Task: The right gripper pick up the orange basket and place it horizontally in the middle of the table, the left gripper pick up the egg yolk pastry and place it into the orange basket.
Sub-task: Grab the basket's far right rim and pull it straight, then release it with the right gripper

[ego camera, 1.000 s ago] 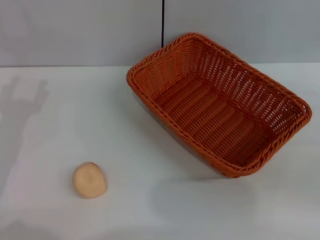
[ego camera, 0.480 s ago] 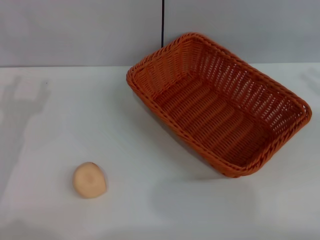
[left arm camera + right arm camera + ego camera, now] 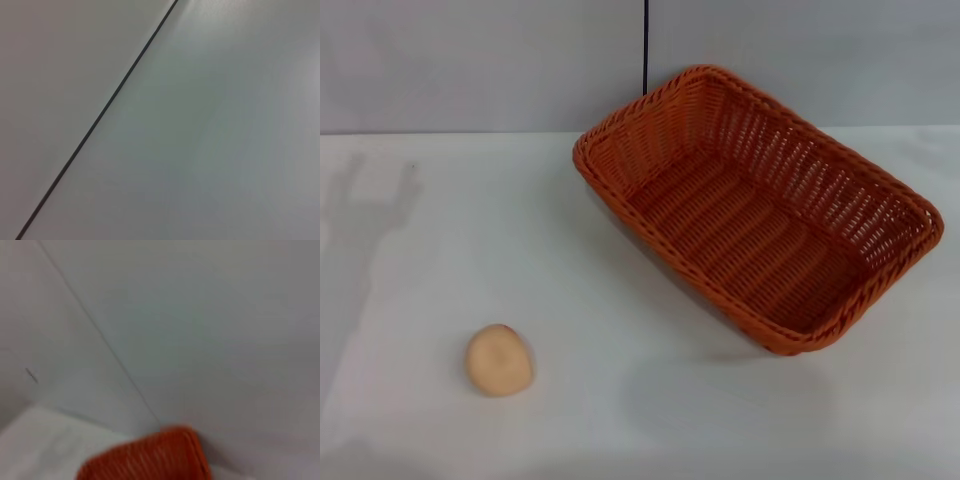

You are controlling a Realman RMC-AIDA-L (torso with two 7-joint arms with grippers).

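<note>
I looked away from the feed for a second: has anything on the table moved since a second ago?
Nothing on the table has moved. The orange basket stays at an angle on the far right, empty and untouched, and the egg yolk pastry stays near the front left of the table. Neither claw shows in the head view; only a faint shadow on the table's left side has shifted slightly.

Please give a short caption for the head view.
Empty orange basket lies askew far right on the table; pastry sits near left.

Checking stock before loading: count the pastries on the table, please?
1. The egg yolk pastry lies on the table near the front left, apart from the orange basket.
</note>
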